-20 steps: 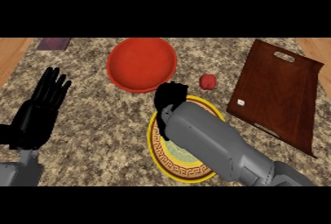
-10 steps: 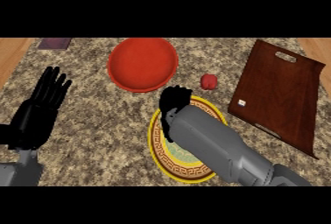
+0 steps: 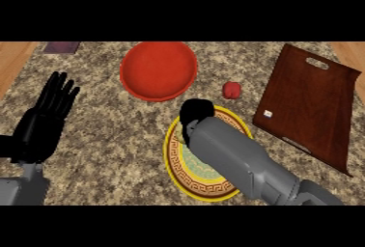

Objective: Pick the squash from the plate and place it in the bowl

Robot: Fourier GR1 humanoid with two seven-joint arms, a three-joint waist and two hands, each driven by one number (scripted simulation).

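The right hand (image 3: 195, 112) has crept toward the far rim of the yellow patterned plate (image 3: 187, 179), fingers curled downward, seemingly clenched on the hidden squash, not yet carried to the red bowl (image 3: 158, 70).

The right hand (image 3: 194, 112) has drawn slightly back from the red bowl (image 3: 158, 70), now lying lower over the far rim of the yellow plate (image 3: 187, 170). Its forearm covers slightly less of the plate's centre.
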